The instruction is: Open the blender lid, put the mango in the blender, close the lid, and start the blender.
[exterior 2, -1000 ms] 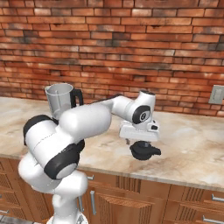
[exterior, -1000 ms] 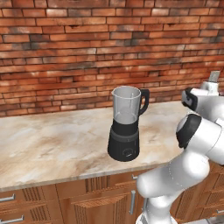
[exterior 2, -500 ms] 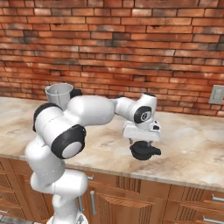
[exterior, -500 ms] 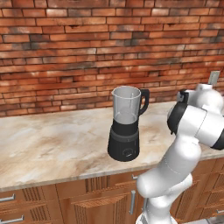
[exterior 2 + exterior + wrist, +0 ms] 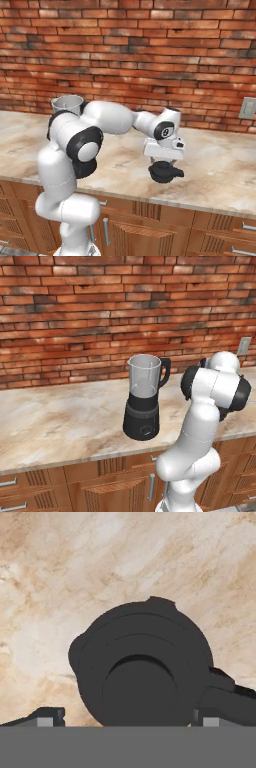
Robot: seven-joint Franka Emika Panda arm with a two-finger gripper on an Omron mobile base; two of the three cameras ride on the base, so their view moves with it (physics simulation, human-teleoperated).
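My fingers [image 5: 162, 167] stood fully spread, gripping nothing, above the blender lid [image 5: 166, 173] lying on the counter [image 5: 220, 175], leaving the blender [image 5: 144, 397] open for fruit.

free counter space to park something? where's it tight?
Bare marble counter stretches left of the blender to the brick wall. More lies right of the blender lid, toward the wall outlet. It is crowded at the lid itself: the open gripper sits right over it.
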